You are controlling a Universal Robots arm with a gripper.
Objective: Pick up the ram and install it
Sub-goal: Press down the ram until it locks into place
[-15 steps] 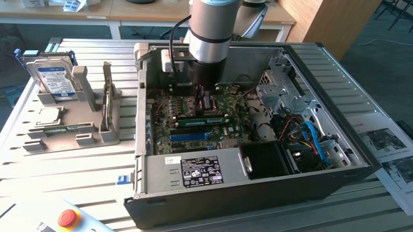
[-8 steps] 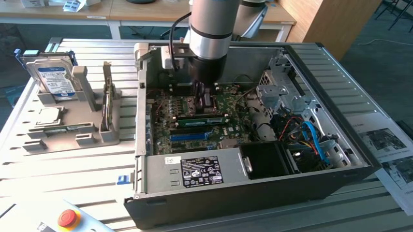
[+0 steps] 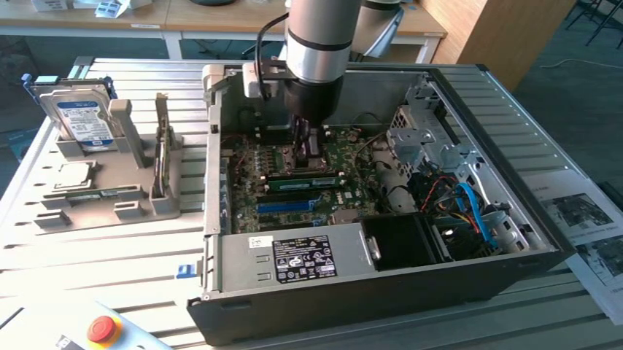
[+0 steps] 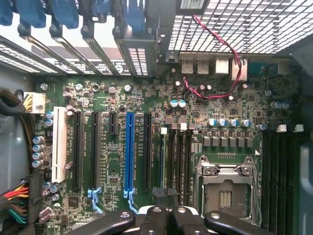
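the open computer case [image 3: 389, 240] lies on the slatted desk [image 3: 117, 240], taking up most of the exterior view. the robot arm [image 3: 319, 44] comes down into it from 12 o'clock, with the claw [image 3: 309, 149] low over the green motherboard [image 3: 292, 186]. the claw's fingers are pressed together; nothing sits between them. at 9 o'clock from the case stands a grey holder [image 3: 107, 182] with a hard drive [image 3: 83, 120] upright in it and a ram [image 3: 162, 142] stick standing on edge just beside. a second green stick [image 3: 306, 180] lies across the board just below the claw. the wrist view gives the board close: the long blue slot [image 4: 129, 152], a white slot [image 4: 59, 144], the empty processor socket [image 4: 225, 188], a red wire [image 4: 215, 54], and the claw [image 4: 168, 215] closed at the edge.
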